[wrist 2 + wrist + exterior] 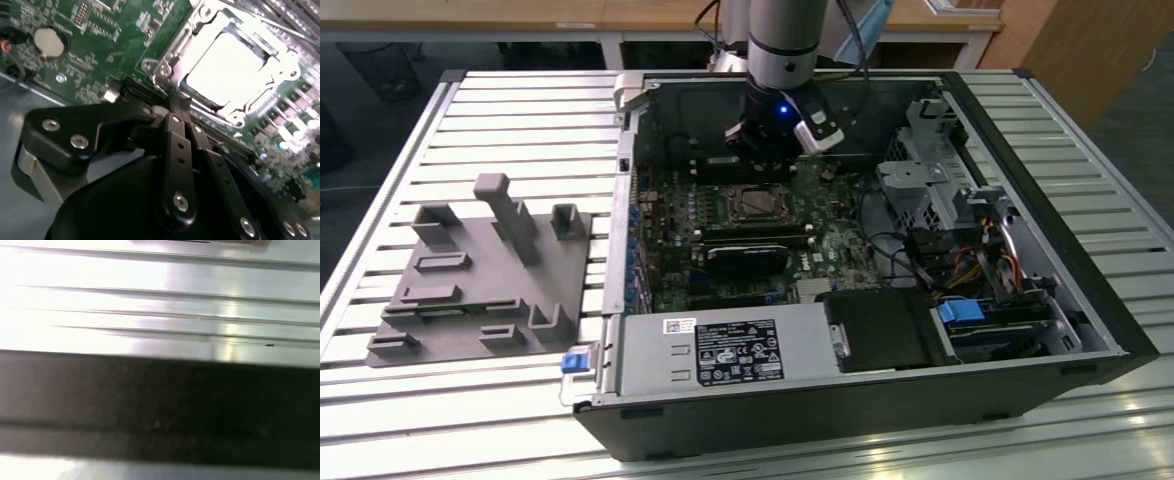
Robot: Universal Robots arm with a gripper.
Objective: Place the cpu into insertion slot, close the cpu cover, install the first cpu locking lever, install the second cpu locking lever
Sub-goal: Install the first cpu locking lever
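The cpu (226, 62) lies flat in the insertion slot, its silvery top glaring in the light. The cpu cover (202, 22), a thin metal frame, lies down around it. In the exterior view the cover (754, 205) sits mid-motherboard (674, 215) inside the open computer case. My gripper (174, 104) is shut, fingertips pressed together right at the socket's edge; nothing is caught between them. In the exterior view the gripper (763, 165) hangs low just behind the socket. The locking levers are not clear to me.
A black cooler (747, 258) sits just in front of the socket, and the power supply (720, 350) lies at the case front. The drive cage (921, 180) and cables fill the exterior view's right. A grey fixture block (487, 270) rests on the slatted table (520, 120). A coin battery (49, 41) is on the board.
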